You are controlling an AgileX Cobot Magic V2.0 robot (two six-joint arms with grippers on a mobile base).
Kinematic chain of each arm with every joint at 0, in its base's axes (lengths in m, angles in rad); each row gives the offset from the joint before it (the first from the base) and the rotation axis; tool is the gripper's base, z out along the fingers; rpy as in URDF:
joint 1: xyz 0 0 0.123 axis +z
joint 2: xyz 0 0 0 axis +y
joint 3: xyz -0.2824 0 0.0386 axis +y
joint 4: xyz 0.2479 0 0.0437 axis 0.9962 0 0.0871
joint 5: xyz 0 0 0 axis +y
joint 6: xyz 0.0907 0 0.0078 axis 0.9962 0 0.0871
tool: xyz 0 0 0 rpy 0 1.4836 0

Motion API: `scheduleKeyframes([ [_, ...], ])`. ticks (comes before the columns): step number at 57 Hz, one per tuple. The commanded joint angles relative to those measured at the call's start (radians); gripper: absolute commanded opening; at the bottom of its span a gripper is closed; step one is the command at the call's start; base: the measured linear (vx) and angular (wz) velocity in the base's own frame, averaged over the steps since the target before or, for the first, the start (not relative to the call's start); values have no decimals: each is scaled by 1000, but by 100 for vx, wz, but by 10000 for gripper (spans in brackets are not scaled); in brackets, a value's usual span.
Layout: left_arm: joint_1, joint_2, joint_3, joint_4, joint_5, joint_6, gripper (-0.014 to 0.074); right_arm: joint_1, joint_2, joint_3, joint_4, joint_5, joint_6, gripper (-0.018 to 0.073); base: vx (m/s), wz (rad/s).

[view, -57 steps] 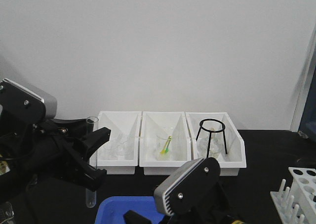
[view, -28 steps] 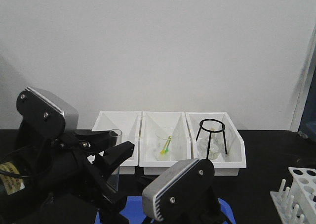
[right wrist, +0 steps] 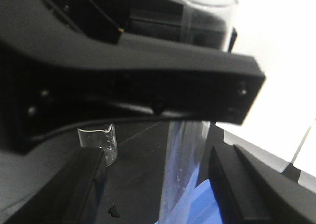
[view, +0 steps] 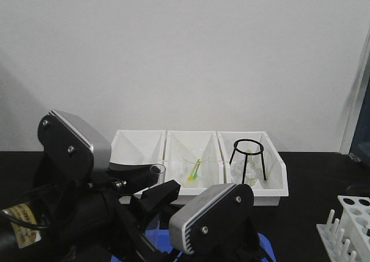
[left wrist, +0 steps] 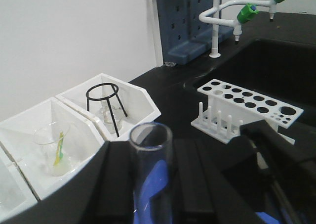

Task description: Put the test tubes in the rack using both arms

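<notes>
My left gripper (view: 154, 188) is shut on a clear test tube (view: 157, 170) and holds it upright above the blue tray (view: 264, 239). In the left wrist view the tube (left wrist: 150, 169) stands between the two black fingers (left wrist: 112, 184), open rim up. The white rack (left wrist: 249, 101) stands right of it; its corner shows at the lower right of the front view (view: 354, 218). In the right wrist view my right gripper (right wrist: 165, 184) is open, its fingers (right wrist: 88, 184) wide on either side of the tube (right wrist: 185, 164), not touching it. The left finger crosses above.
Three white bins (view: 198, 188) line the back wall, holding a beaker with a yellow-green item (view: 193, 170) and a black wire stand (view: 248, 158). A small clear beaker (right wrist: 99, 142) stands on the black bench. A white tap with green handles (left wrist: 232, 11) stands by the sink.
My left arm has swung right with the tube, from the far left to just beside the right arm's housing. The right arm's housing shifted slightly left.
</notes>
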Motion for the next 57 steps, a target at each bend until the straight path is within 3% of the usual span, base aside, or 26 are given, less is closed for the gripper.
scheduleKeyframes([
  [1, -20, -22, -38, -8, -74, -6, -22, -1, -25, -31, -13, -105, -5, 510, 0, 0],
  [13, -31, -22, -38, -8, -71, -7, -22, -2, -25, -31, -6, -163, -3, 508, 0, 0],
  [29, -31, -22, -38, -8, -78, -5, -22, -3, -25, -31, 108, -178, -2, 426, 0, 0],
  [41, -31, -22, -38, -8, -78, -5, -22, -3, -25, -31, 110, -178, -2, 302, 0, 0],
  [57, -31, -22, -38, -8, -78, -5, -22, -3, -25, -31, 110, -179, -2, 57, 0, 0],
])
